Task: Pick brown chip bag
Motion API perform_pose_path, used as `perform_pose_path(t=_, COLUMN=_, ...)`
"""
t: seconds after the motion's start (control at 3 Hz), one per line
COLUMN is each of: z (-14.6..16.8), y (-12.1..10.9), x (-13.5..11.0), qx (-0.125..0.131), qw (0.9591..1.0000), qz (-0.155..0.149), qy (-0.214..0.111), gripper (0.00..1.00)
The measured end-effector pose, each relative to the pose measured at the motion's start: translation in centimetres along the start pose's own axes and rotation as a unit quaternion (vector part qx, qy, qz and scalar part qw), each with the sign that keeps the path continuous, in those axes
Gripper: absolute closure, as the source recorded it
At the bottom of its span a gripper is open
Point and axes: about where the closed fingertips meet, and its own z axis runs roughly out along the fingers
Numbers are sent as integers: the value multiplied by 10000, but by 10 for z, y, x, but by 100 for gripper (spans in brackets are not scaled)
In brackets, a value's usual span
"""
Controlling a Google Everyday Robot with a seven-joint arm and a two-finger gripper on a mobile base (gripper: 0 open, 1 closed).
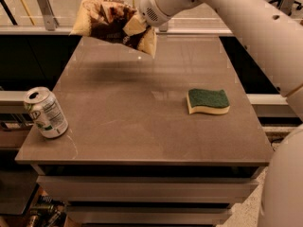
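The brown chip bag [111, 22] is crinkled dark brown with cream-yellow ends. It hangs in the air above the far left part of the table [142, 131], clear of the surface. My gripper [135, 25] is shut on the bag's right half, at the end of the white arm [227, 8] that reaches in from the upper right. The bag hides most of the fingers.
A green-and-yellow sponge [208, 101] lies on the right side of the table. A white-and-green soda can [46, 112] stands at the left edge near the front. A railing and glass run behind the table's far edge.
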Motion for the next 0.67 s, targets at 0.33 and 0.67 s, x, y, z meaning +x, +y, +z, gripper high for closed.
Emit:
perform_pose_path(t=0.33, z=-23, y=1, x=-7, qx=246, qw=9991, qz=-123, qy=-336, gripper=100)
perform_pose_path(t=0.67, z=-23, y=1, x=-7, qx=246, qw=9991, qz=-123, qy=-335, gripper=100)
